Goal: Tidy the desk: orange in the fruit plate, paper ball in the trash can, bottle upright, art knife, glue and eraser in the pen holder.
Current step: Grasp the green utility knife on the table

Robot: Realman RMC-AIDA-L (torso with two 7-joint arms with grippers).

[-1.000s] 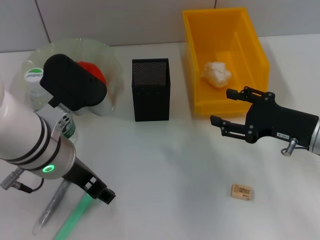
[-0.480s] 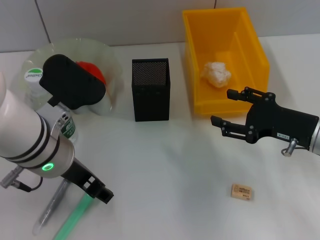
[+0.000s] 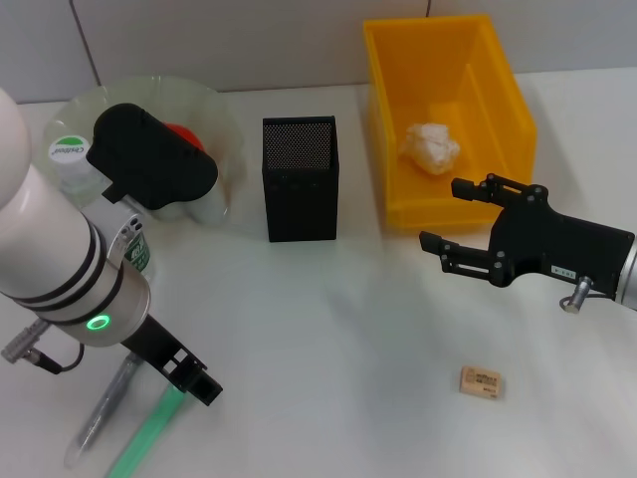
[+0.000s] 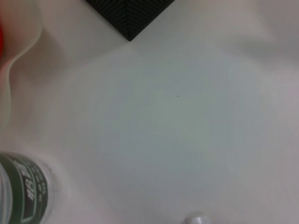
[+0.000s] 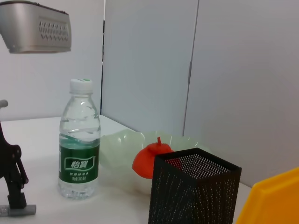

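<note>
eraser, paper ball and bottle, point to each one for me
eraser (image 3: 482, 381), head view, middle of its labelled top face
paper ball (image 3: 430, 147), head view, centre of the crumpled wad
bottle (image 5: 79, 163), right wrist view, on its green label

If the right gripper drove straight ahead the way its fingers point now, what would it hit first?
Probably the pen holder. The right gripper, open, points toward the robot's left, and its wrist view shows the mesh cup nearest ahead, with the orange and bottle farther back. Its height against the cup's rim is unclear.
</note>
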